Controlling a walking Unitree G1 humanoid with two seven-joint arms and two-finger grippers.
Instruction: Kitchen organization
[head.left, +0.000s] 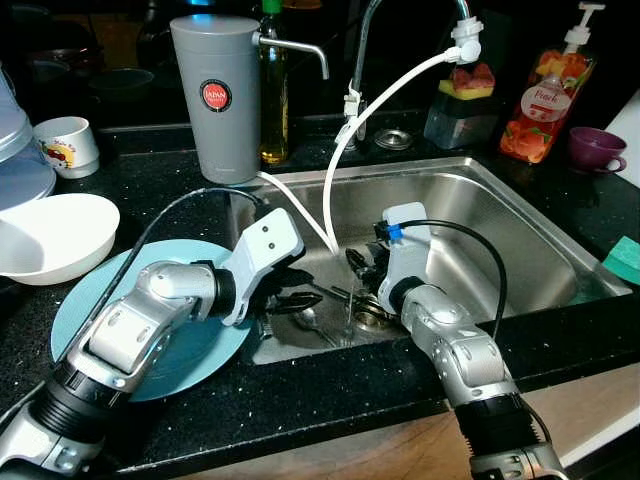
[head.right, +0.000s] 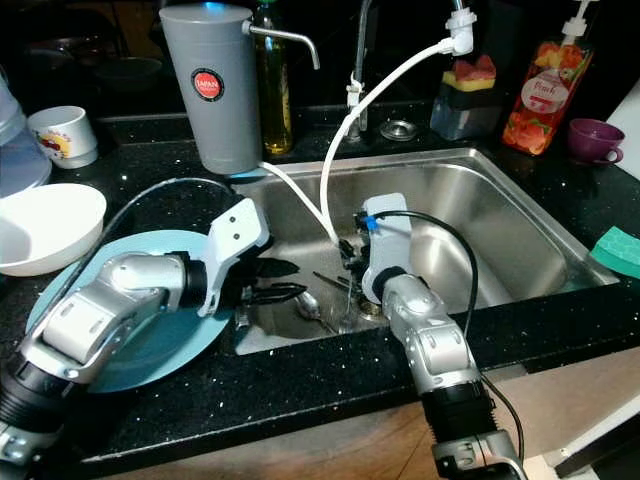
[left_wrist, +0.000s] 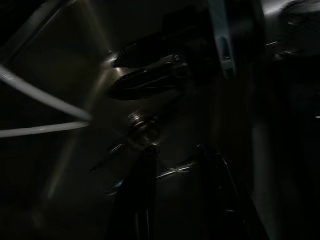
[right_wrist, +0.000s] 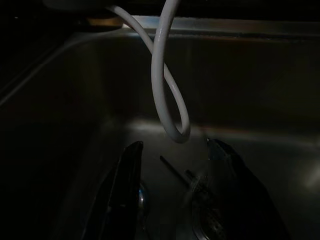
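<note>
Reaching down into the stainless sink (head.left: 520, 230), both grippers hover near the drain (head.left: 368, 318). The left gripper (head.left: 296, 290) has its fingers parted a little, empty, just above a spoon (head.left: 312, 322) lying on the sink floor. The right gripper (right_wrist: 175, 195) has its fingers parted a little, holding nothing, over the drain beside a thin dark utensil (right_wrist: 172, 167). A white hose (head.left: 335, 175) loops down from the faucet into the basin. On the black table at left sit a blue plate (head.left: 200, 345) and a white bowl (head.left: 50, 235).
</note>
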